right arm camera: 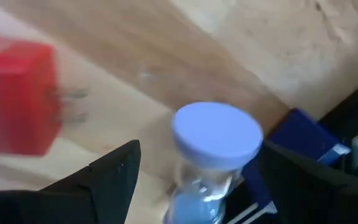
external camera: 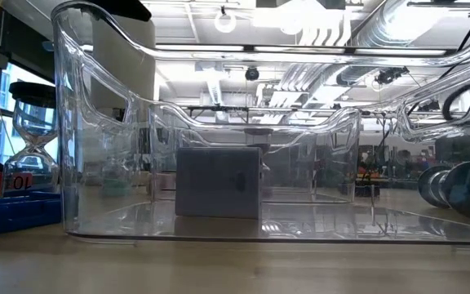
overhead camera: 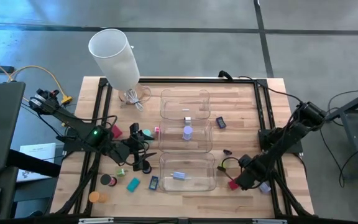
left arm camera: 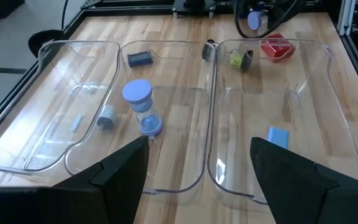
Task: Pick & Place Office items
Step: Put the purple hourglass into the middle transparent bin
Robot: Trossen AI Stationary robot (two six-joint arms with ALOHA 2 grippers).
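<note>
From above, I take the three clear trays point(overhead camera: 187, 138) in the table's middle as my landmark: my left gripper point(overhead camera: 143, 155) hovers just off their left side among scattered pieces, and my right gripper point(overhead camera: 246, 177) sits low off the near tray's right corner, beside a red block point(overhead camera: 234, 184) and a small lilac-capped hourglass point(overhead camera: 264, 186). At table height I see mostly the near tray's wall with a grey block point(external camera: 218, 181) inside it; a second hourglass point(external camera: 31, 140) stands left of that tray. My left wrist camera looks across the trays with my fingers point(left arm camera: 120, 177) spread wide and nothing between them. My right wrist camera shows my fingers point(right arm camera: 114, 177) apart on either side of the hourglass point(right arm camera: 213, 158), bracketing it without touching, the red block point(right arm camera: 14, 93) just beyond. I judge this hourglass light, rigid, slick and easy to tip or crack, so I would grip it at the narrow waist or squarely across a cap. The table's black edge rail runs close behind it, leaving little room outward; the freer path is up and toward the tray.
</note>
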